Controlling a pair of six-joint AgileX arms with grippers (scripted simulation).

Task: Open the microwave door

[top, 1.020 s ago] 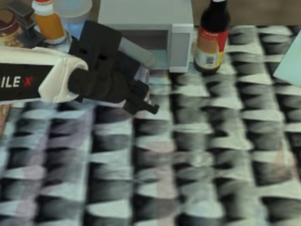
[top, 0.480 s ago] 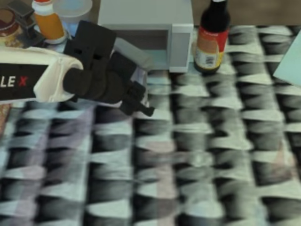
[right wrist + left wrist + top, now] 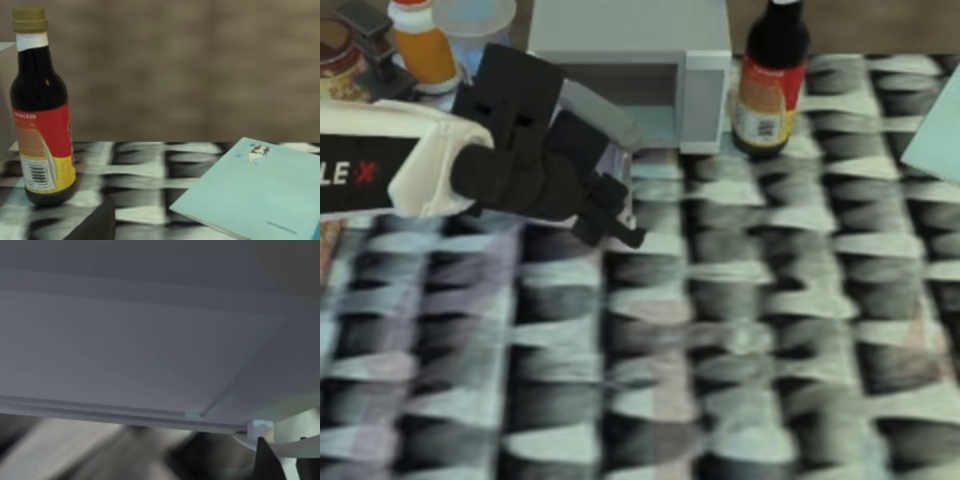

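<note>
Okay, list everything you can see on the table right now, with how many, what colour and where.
microwave: one, light grey-silver, far middle of the table, cavity showing.
microwave door: one, grey, swung out from the front's left.
dark bottle: one, red and yellow label, right of the microwave.
orange bottle: one, far left.
clear bowl: one, pale blue, beside the orange bottle.
brown jar: one, far left corner.
light blue book: one, right edge.
tablecloth: one, grey-black and white pattern.
left gripper: black, at the door.
right gripper: black, just seen at the bottom of the right wrist view.

microwave (image 3: 630,30) at table's (image 3: 770,330) far edge, bottle (image 3: 772,80) just right
</note>
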